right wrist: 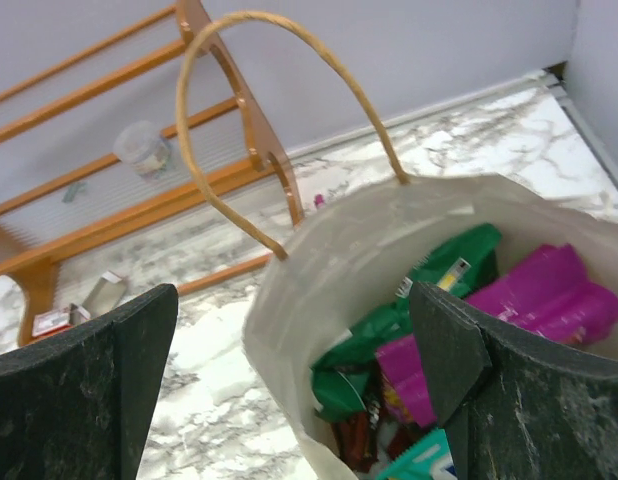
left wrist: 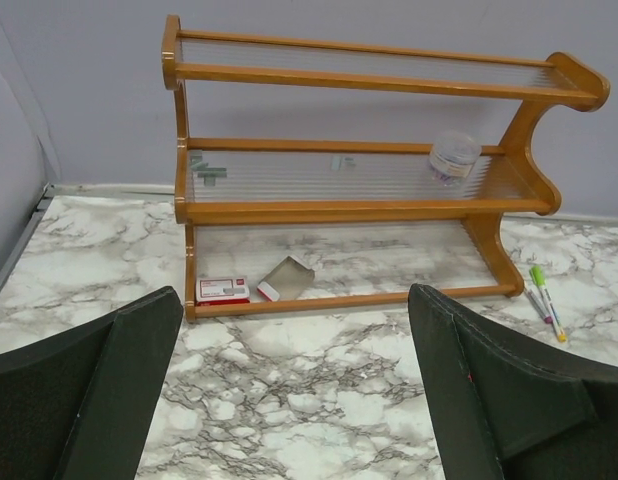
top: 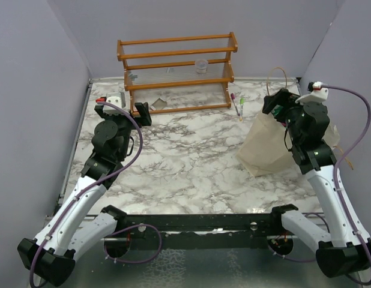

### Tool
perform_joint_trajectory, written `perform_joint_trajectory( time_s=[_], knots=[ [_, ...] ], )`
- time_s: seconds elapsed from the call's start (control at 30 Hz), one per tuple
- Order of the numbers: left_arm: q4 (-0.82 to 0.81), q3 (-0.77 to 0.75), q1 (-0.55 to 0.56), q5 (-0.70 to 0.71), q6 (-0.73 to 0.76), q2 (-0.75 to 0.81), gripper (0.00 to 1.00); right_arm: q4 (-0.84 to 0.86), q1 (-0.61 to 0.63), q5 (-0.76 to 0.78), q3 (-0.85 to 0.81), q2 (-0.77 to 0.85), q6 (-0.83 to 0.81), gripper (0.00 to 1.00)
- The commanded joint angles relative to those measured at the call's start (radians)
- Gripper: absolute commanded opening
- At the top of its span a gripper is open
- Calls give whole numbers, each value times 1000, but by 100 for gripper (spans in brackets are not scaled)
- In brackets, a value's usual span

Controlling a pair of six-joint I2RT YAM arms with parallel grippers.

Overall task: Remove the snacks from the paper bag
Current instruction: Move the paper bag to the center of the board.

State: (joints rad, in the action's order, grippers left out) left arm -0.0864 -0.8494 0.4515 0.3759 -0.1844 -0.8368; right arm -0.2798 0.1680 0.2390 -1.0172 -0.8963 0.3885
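Note:
The cream paper bag (top: 266,147) stands on the right of the marble table, mouth up, a tan loop handle (right wrist: 239,60) rising from its rim (right wrist: 319,240). Inside it lie snacks: a dark green packet (right wrist: 429,290), a purple packet (right wrist: 544,295), a red-brown one (right wrist: 354,435) and a light green one (right wrist: 424,465). My right gripper (top: 280,103) is open just above the bag's mouth, its left finger outside the rim and its right finger over the packets. My left gripper (top: 122,111) is open and empty over bare table near the rack.
A wooden slatted rack (top: 176,72) stands at the back with a small clear cup (left wrist: 454,158) on its middle shelf, and a red-white box (left wrist: 222,291) and a brown card (left wrist: 287,277) at its foot. Pens (top: 239,105) lie right of the rack. Grey walls enclose the table.

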Motion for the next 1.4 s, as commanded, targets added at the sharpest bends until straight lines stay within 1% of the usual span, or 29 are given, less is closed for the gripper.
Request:
perform_joint_trajectory(
  time_s=[0.0,0.1,0.37,0.53,0.57,0.67,0.8,0.93,1.03,1.17,1.27,1.37],
  knots=[
    [-39,3,-4,-31,2,5,99,102,-7,-99,-88,-66,36,99],
    [-39,6,1,-20,-1,11,99,122,-7,-106,-133,-126,36,99],
    [-40,13,7,12,-3,21,99,170,-7,-56,-212,-259,24,99],
    [-41,16,9,18,-5,20,99,207,-7,-78,-234,-314,31,100],
    [-42,16,8,17,-5,20,99,216,-7,-90,-236,-321,32,99],
    [-40,15,10,23,-5,27,99,236,-7,-135,-235,-345,53,90],
    [-40,16,16,35,-3,18,98,252,-7,-182,-225,-380,69,81],
    [-44,20,18,35,-2,9,98,268,-8,-238,-218,-398,57,64],
    [-45,21,18,38,-3,7,98,290,-7,-302,-208,-397,37,53],
    [-46,22,18,38,-2,2,98,278,-7,-408,-219,-398,7,29],
    [-44,23,18,37,-4,-2,98,269,-7,-517,-223,-397,-15,11],
    [-47,24,18,35,-6,-7,98,265,-7,-669,-227,-402,-22,5]
  ],
)
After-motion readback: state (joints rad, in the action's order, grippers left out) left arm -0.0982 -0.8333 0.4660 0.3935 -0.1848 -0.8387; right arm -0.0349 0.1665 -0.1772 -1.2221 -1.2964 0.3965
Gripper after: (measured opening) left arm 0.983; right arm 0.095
